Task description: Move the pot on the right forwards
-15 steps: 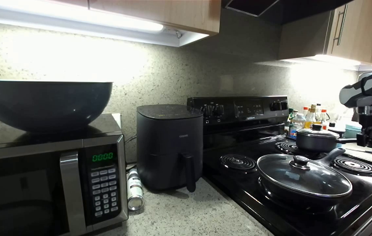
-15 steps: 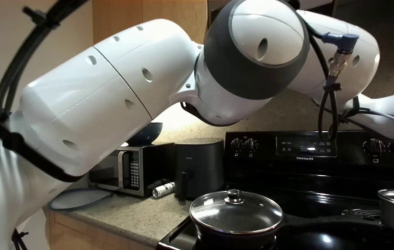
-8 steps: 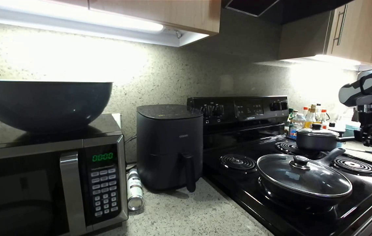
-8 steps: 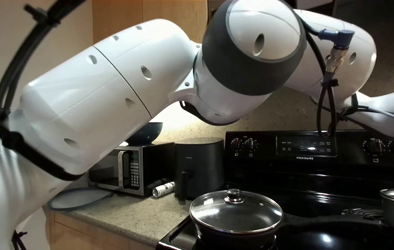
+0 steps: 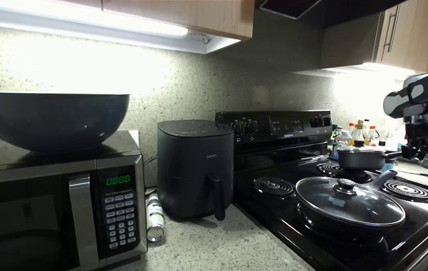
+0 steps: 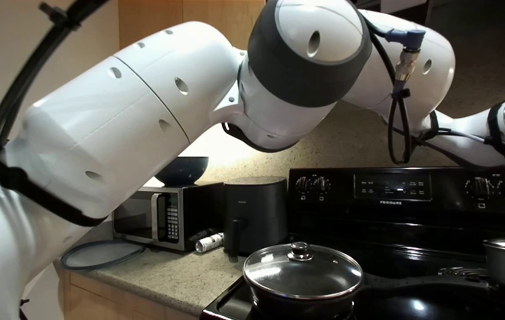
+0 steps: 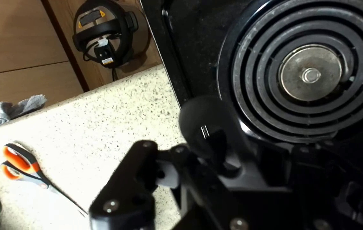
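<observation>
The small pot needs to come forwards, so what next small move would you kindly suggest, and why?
I would probably raise the pot slightly, keeping it level, before bringing it forwards: the claw seems closed on the pot's handle, and the wide pan's handle lies close in front, where it might catch.

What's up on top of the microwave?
A big, dark bowl sits on top of the microwave. Whether anything is in the bowl can't be seen: its side hides the inside. It also covers part of the microwave's top.

There are one saucepan, one wide pan, one microwave, one bowl.
</observation>
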